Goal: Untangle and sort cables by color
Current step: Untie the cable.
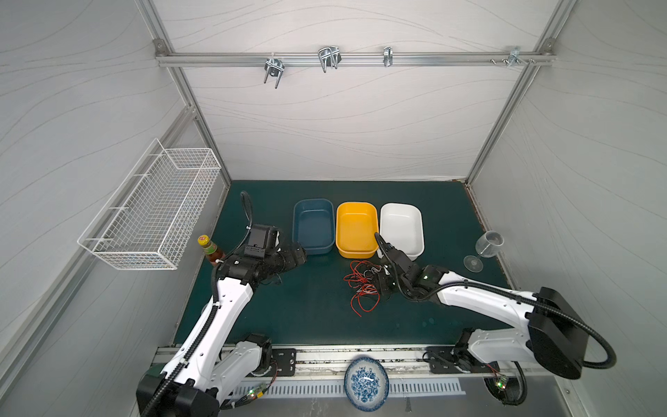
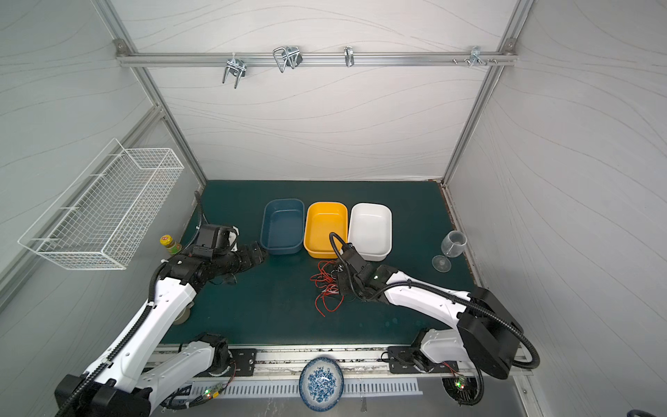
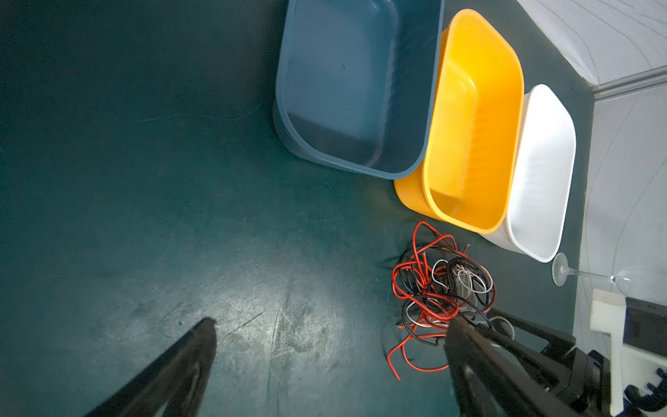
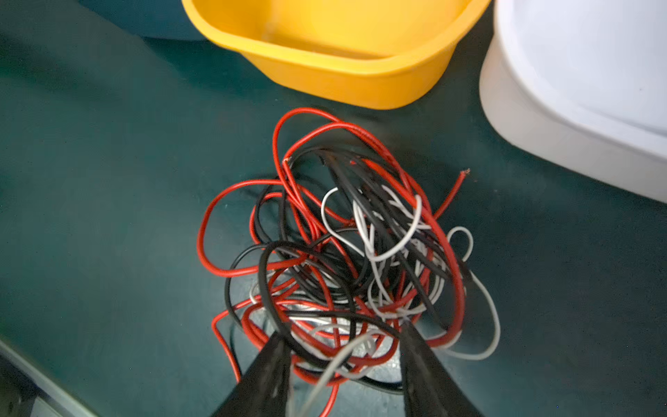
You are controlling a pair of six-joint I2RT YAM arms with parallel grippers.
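Bench (image 1: pixel 288 317): scuffed dark green mat, boxed in by white walls (image 1: pixel 325 126).
Left hand (image 3: pixel 330 326): spread wide and holding nothing. It hangs over bare mat, well apart from the tangle.
Right hand (image 4: pixel 343 334): parked on the near edge of the tangle. The jaws are part-way apart with a few strands lying between them, and nothing looks pinched yet.
Cables (image 4: pixel 343 252): one red/black/white clump on the bench, dead ahead of the right hand. No real long axis, just loops, plus a red tail trailing nearward.
Nearer arm: the right, easily, so I'd guess it does the pulling.
Tubs: blue tub (image 1: pixel 313 225), yellow tub (image 1: pixel 356 227) and white tub (image 1: pixel 401 227) sit in a row just beyond the clump, all empty. The yellow one is closest.
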